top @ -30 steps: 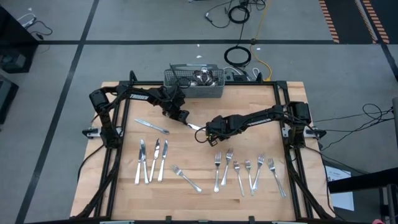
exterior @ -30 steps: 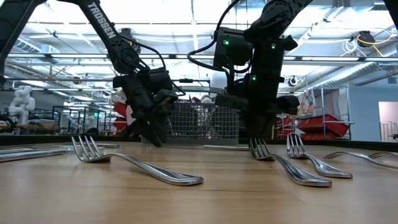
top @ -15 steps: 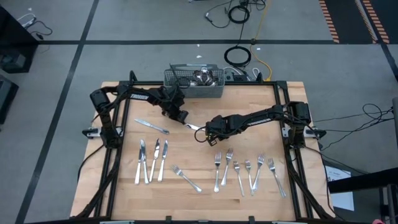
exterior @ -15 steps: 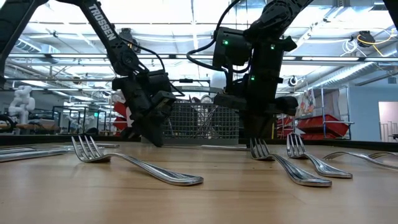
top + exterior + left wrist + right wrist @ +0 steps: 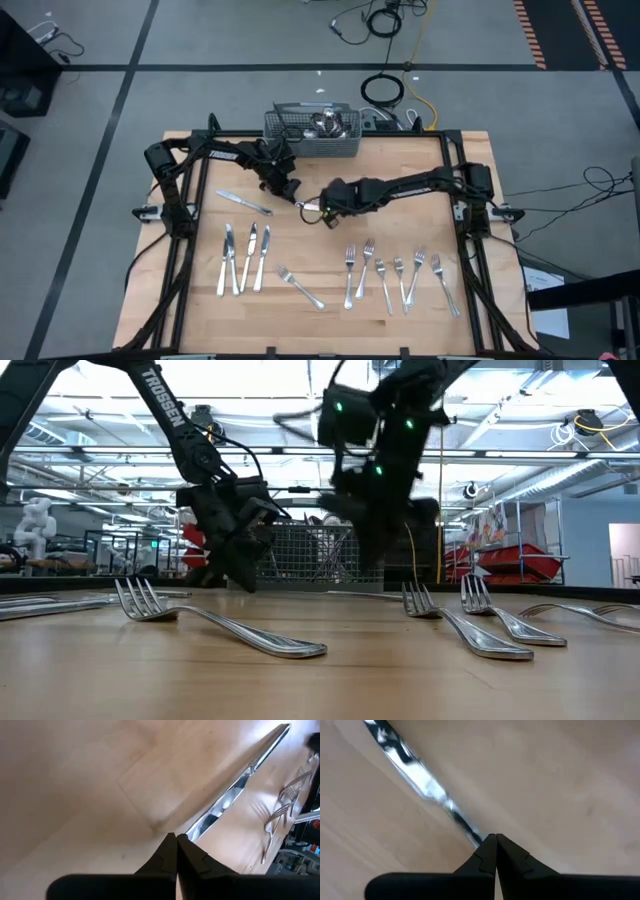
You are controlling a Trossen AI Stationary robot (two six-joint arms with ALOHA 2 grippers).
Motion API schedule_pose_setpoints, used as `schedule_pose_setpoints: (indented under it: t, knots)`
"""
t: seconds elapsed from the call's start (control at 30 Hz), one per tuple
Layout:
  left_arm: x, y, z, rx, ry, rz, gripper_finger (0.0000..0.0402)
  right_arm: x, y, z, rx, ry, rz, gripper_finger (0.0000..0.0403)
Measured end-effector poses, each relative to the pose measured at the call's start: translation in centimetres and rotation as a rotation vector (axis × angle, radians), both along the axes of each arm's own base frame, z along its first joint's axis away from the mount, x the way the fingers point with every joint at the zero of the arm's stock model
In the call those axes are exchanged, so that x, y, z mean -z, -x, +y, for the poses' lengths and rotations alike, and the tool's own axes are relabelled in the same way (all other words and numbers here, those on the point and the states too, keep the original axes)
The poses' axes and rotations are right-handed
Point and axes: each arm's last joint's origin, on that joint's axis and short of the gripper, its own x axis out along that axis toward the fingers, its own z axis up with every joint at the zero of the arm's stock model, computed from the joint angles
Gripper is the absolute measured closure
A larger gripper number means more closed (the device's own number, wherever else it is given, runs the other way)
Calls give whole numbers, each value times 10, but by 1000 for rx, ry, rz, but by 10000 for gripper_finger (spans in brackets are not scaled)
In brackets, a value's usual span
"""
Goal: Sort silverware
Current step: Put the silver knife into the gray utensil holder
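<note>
A slim silver table knife (image 5: 308, 204) spans the short gap between my two grippers at the middle of the table. My left gripper (image 5: 296, 198) is shut on the end toward the far left, and my right gripper (image 5: 320, 210) is shut but empty above the other part. In the left wrist view the knife (image 5: 230, 800) runs away from the fingertips. In the right wrist view the knife (image 5: 420, 777) does the same. The table is strewn with more silverware. My left gripper pinches one end of the knife (image 5: 189, 832) between its two fingertips. It comes slanting down from the table's far left, with the fingers in line with the knife. My right gripper holds nothing, its shut fingertips over the knife. It points steeply down from the table's right side. Whether the knife touches the table cannot be told.
Four knives (image 5: 244, 258) lie side by side at the near left, and one more knife (image 5: 245, 203) lies behind them. Several forks (image 5: 395, 275) lie at the near right, a single fork (image 5: 300, 287) near the middle. The wire-mesh basket (image 5: 312, 135) stands at the far edge.
My left gripper has shut on the knife's end. My right gripper has risen and shifted toward the table's left, tipping as it went.
</note>
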Motion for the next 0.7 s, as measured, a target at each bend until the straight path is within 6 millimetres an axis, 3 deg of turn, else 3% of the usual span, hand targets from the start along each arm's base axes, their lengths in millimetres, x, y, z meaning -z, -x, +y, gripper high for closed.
schedule_pose_setpoints:
  t: [0.23, 0.53, 0.7]
  knots:
    - [-1, 0, 1, 3, -1, -9, 401, -29, -15, -9, -119, 59, -32, 359]
    - [-3, -1, 0, 22, 53, -54, 401, -26, -12, -10, -231, 17, 48, 231]
    - [-4, -1, 0, 14, 88, -64, 401, -17, -14, -11, -232, 12, 69, 196]
